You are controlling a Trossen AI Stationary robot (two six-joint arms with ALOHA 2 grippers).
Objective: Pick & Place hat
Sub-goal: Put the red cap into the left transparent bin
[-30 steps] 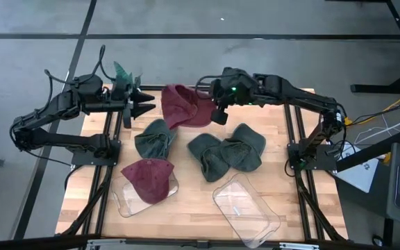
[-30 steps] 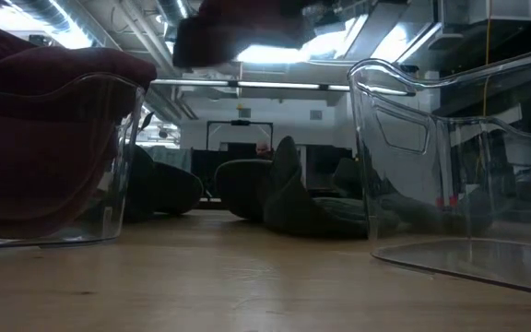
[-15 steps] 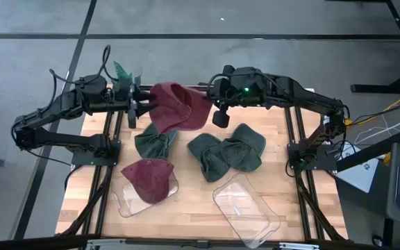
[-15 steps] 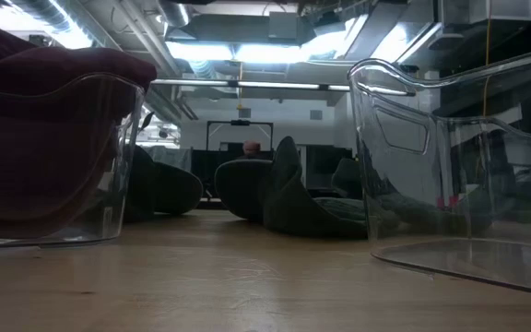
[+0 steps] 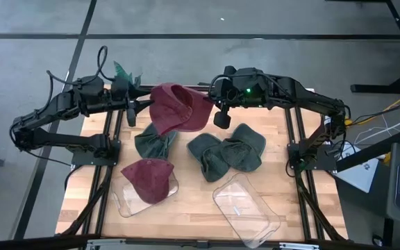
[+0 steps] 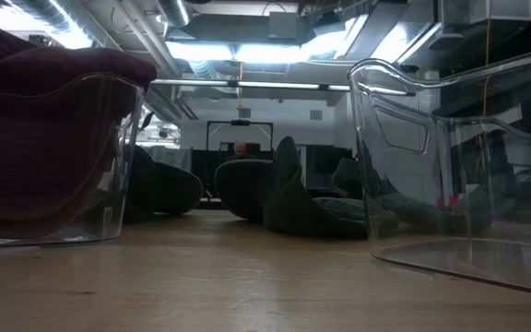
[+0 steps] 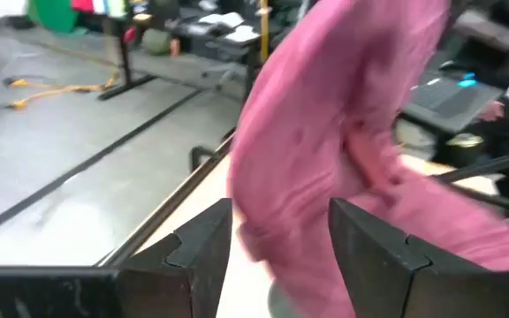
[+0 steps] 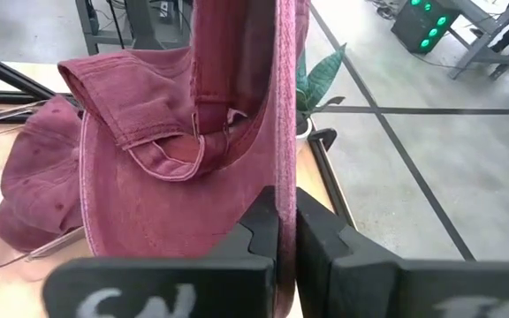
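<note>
We take the maroon hat for light, soft cloth: it droops and folds under its own weight, so only the brim and the seamed edge should give a firm hold. Best to pinch a doubled hem or the strap band, not the loose crown, which would prob. slip or bunch. Right end effector has its fingers pressed together on the hat's edge, holding it up in the air over the far part of the wooden surface, between the two arms. Left end effector stands partly open, fingers on either side of the hanging fabric w/o clamping it; looks to us like a hand-over setup, though we can't be sure. Hat itself: faded wine-red, washed cotton look, stitched panels, an adjust. strap at the back seen inside-out in the right wrist view. A second maroon hat lies in the left clear tray; dark green hats sit mid-surface, and the right clear tray holds none.
</note>
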